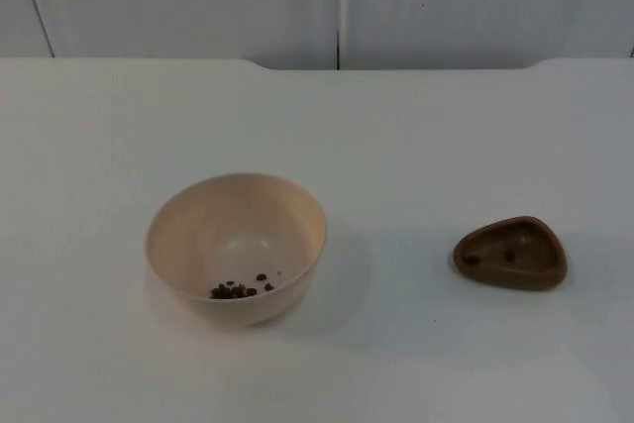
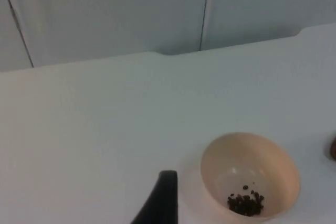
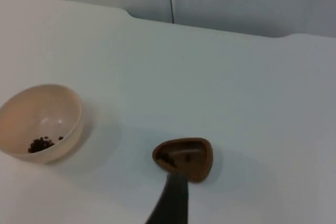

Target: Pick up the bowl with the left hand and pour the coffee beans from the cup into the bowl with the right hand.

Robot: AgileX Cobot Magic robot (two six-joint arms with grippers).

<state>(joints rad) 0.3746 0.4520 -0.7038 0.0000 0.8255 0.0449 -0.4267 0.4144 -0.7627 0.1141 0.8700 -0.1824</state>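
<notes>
White table (image 1: pixel 416 126) extends back to a grey partition wall (image 1: pixel 475 2), where a dark vertical seam divides the wall panels.

Left side: a cream bowl (image 1: pixel 236 245) stands upright on the table, left of centre in the top view. A small cluster of coffee beans (image 1: pixel 236 290) lies on its inner floor, against the wall nearest the camera (a few single beans sit just beside the cluster). Nothing touches the bowl. In the left wrist view the bowl (image 2: pixel 250 176) and its beans (image 2: pixel 245 203) appear again, with one black fingertip of the left pincer (image 2: pixel 160 200) just beside the bowl rim and apart from it. The opening of the left pincer cannot be determined from this one fingertip; it has hold of nothing visible.

Right side: a brown cup (image 1: pixel 511 252), low and roughly triangular with rounded corners, rests on the table well apart from the bowl. Its opening faces up, and a few dark beans remain inside. In the right wrist view the cup (image 3: pixel 184 158) lies just beyond a single black fingertip of the right pincer (image 3: pixel 173 200), whose tip overlaps the cup's near rim in that view (contact cannot be confirmed). The bowl (image 3: pixel 41 122) stands further off on the table. The opening of the right pincer cannot be determined either.
</notes>
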